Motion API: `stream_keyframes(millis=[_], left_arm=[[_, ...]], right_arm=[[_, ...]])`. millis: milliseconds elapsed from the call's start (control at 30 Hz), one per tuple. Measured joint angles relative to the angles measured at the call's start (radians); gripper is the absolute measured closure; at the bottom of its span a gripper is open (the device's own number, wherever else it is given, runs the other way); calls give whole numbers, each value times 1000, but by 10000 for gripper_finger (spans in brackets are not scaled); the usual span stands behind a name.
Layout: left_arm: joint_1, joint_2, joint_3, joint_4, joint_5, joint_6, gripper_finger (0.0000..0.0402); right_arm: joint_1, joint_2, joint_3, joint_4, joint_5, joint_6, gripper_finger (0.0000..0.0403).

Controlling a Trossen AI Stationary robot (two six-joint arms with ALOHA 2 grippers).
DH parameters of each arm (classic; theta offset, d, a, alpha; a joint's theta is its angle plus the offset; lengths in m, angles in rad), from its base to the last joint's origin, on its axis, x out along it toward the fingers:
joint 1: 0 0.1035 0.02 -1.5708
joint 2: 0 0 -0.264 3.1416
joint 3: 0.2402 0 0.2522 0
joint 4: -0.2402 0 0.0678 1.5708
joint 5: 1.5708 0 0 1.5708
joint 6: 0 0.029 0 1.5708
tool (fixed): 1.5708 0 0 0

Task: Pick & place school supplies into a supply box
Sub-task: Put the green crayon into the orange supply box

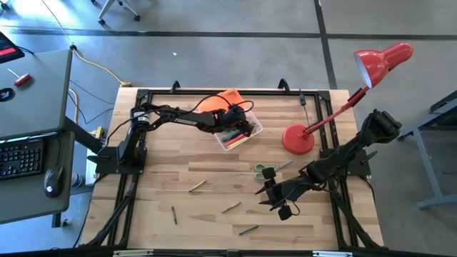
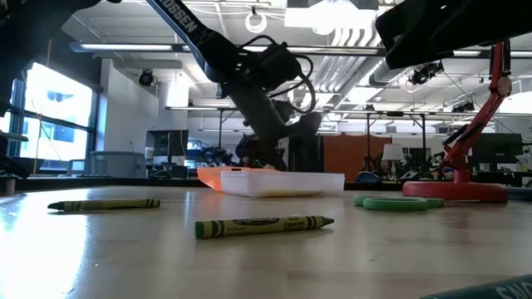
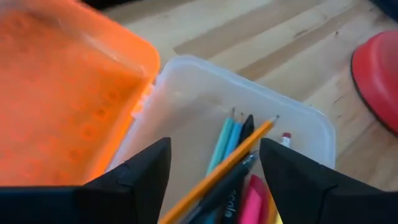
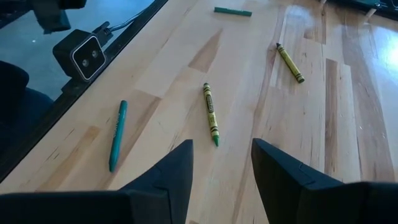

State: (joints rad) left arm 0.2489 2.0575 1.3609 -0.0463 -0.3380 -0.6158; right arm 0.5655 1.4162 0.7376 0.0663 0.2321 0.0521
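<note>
The supply box (image 1: 239,133) is a clear case lying open, with its orange lid (image 1: 227,99) folded back toward the far edge. Inside lie several school supplies, among them an orange pencil (image 3: 239,152), a teal pencil (image 3: 222,140) and a pink marker (image 3: 252,202). My left gripper (image 3: 214,180) hovers open just over the box, its fingers either side of the orange pencil and touching nothing. Loose crayons (image 1: 197,185) (image 1: 230,208) and green-handled scissors (image 1: 265,171) lie on the table. My right gripper (image 4: 221,162) waits open above the table's near right part.
A red desk lamp stands with its round base (image 1: 298,139) right of the box. More crayons lie near the front edge (image 1: 173,214) (image 1: 248,230). A small camera (image 4: 84,53) sits at the near edge. Bare wood lies left of the box.
</note>
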Motion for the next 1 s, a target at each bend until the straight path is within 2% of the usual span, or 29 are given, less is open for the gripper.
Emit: stream_keyframes(millis=[133, 267, 467, 567, 700, 767, 800, 1000], left_arm=[[0, 0, 0, 0, 47, -96, 132], [0, 0, 1, 0, 76, -66, 153], [0, 0, 93, -32, 245, -9, 190], [-1, 0, 183, -127, 303, 39, 209], [-4, -1, 347, -371, 362, 137, 229], [-18, -1, 431, -506, 347, 142, 235], [-33, -1, 475, -566, 308, 148, 237], [-184, -66, 711, -948, -37, 143, 240]], right_arm=[[0, 0, 0, 0, 0, 0, 260], [0, 0, 0, 1, 0, 0, 260], [0, 0, 0, 1, 0, 1, 260], [0, 0, 0, 1, 0, 19, 260], [0, 0, 0, -17, -4, 27, 260], [0, 0, 0, -25, -4, 27, 260], [0, 0, 0, -24, -4, 27, 260], [7, 79, 0, 65, -7, 16, 260]])
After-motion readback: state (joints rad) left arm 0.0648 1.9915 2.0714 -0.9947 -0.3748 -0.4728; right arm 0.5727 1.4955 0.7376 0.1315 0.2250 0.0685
